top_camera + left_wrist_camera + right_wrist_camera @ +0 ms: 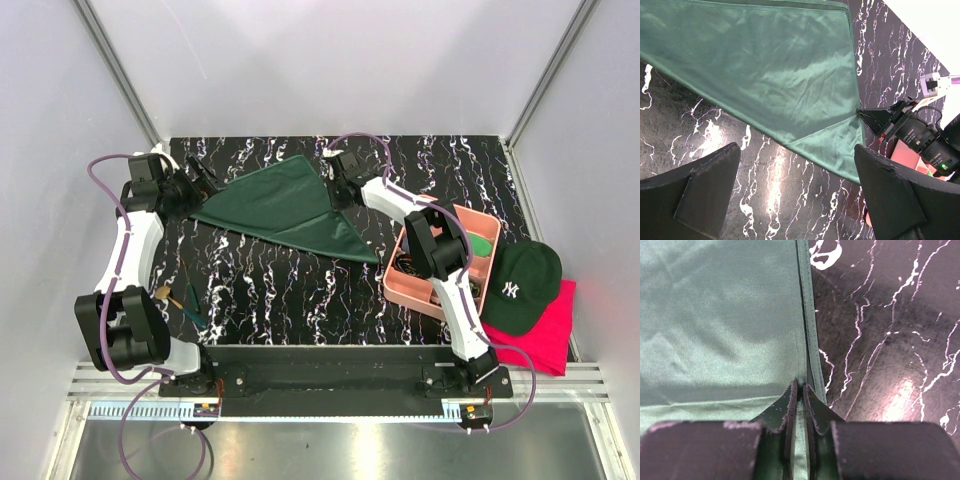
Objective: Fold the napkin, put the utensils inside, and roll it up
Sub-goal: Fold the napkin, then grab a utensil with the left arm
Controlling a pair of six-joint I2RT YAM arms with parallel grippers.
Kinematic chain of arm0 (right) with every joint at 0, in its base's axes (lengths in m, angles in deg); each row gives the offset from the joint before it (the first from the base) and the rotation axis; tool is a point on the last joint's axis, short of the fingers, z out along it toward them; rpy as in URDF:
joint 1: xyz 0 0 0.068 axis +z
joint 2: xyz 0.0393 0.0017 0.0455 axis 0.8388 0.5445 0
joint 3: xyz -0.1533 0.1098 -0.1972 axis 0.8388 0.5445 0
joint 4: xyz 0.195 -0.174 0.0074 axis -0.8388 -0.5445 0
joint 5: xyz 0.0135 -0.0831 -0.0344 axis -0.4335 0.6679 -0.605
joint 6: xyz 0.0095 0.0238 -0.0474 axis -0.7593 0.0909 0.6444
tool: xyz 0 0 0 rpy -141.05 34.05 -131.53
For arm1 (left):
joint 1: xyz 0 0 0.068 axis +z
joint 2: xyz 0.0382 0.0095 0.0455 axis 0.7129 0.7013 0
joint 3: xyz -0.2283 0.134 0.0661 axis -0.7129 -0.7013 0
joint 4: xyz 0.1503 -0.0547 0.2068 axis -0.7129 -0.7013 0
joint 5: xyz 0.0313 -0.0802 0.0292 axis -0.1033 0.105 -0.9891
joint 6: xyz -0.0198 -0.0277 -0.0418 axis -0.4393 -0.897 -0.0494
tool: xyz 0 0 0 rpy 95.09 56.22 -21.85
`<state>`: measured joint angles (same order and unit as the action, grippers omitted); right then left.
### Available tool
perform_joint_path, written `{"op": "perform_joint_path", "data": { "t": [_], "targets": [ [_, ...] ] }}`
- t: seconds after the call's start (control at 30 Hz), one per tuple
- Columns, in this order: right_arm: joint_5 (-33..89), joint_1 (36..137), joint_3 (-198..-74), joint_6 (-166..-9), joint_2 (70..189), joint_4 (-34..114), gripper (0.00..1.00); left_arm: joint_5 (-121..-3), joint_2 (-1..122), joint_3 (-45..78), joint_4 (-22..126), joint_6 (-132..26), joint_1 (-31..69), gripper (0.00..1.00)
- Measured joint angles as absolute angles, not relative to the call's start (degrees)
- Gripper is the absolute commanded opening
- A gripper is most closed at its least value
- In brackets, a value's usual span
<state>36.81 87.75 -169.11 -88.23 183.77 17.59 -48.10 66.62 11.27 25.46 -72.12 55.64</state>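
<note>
The right gripper [801,386] is almost shut and pinches the edge of the napkin [715,315]. The cloth spreads out ahead of it and to its left. The left gripper [796,150] is wide open and holds nothing. The napkin lies flat just ahead of it. The utensils [186,298] lie on the table [290,300], far from both grippers.

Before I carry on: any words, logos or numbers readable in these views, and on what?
"NY": white interlocked letters on the front of the dark cap, which lies on the pink-red cloth.
Tick marks on the white strip along the front rail: too small to read.
Both wrist views: no text.
</note>
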Motion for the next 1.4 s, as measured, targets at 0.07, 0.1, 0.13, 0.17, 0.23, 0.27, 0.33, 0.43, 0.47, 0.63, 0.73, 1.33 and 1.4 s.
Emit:
{"op": "perform_joint_path", "data": {
  "t": [0.07,0.1,0.13,0.17,0.23,0.27,0.33,0.43,0.47,0.63,0.73,1.33,1.4],
  "targets": [
    [36.99,87.62,-169.46,-88.47,184.05,17.48,0.16,-48.1,66.62,11.27,25.46,-72.12,55.64,0.99],
    [37.01,87.54,-169.59,-88.52,184.21,17.45,0.18,-48.12,66.62,11.27,25.46,-72.1,55.64,0.99],
    [36.95,87.45,-169.59,-88.58,184.27,17.41,0.21,-48.12,66.64,11.27,25.46,-72.1,55.64,0.99],
    [36.86,87.4,-169.66,-88.63,184.27,17.32,0.24,-48.23,66.64,11.27,25.46,-72.1,55.64,0.99],
    [36.4,87.32,-169.83,-88.56,184.27,17.15,0.41,-48.84,66.64,11.27,25.37,-71.88,55.58,0.99],
    [35.83,87.25,-169.88,-88.58,184.27,17.06,0.49,-49.65,66.64,11.27,25.3,-71.68,55.49,0.99],
    [34.72,87.21,-169.9,-88.39,184.21,17.02,0.62,-51.77,66.57,10.83,25.3,-71.33,55.3,0.99],
    [31.79,87.21,-169.29,-87.67,183.05,17.0,0.67,-54.98,65.35,7.46,25.37,-70.98,55.34,0.99],
    [30.65,87.21,-168.35,-87.43,181.98,17.06,0.68,-55.81,64.67,6.09,24.97,-70.94,55.45,0.99],
    [25.6,87.38,-160.46,-86.9,172.84,18.7,0.7,-62.59,56.96,-4.76,22.11,-70.92,57.26,0.99],
    [22.56,87.6,-153.92,-87.6,165.23,21.56,0.7,-67.97,49.9,-11.23,19.51,-71.95,58.75,0.99],
    [14.21,88.15,-146.18,-91.45,153.48,26.72,0.72,-74.13,54.53,-19.14,19.01,-77.94,65.22,0.76],
    [13.89,88.15,-146.18,-91.51,153.48,26.81,0.72,-74.17,56.17,-17.8,19.62,-77.87,64.98,0.72]
  ]
}}
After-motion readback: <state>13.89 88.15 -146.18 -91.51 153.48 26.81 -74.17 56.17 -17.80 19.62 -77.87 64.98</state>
